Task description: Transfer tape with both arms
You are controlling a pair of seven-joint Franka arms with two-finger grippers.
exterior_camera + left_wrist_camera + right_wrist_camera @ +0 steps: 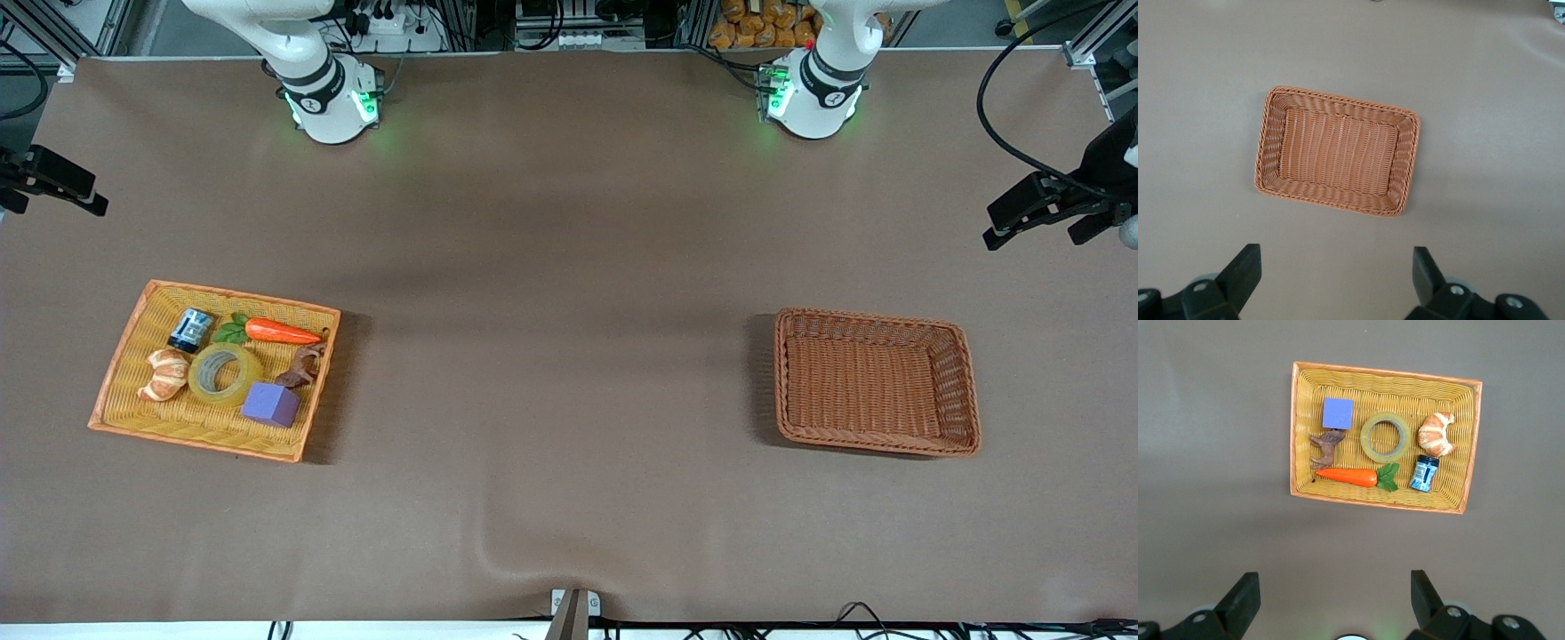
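**Tape flat in the yellow tray**

The tape (225, 374) lies in the yellow tray (133, 331), close to the croissant (164, 374) and purple block (271, 404). Right gripper (1331, 597) hangs high over the tray, left gripper (1337, 275) over the brown basket (965, 378); both spread wide, holding nothing.

From high across the desk (569, 267) one camera faces both arm bases, sharing the brown basket (1337, 150) with the left wrist's downward view and the yellow tray (1383, 437) with the right's.
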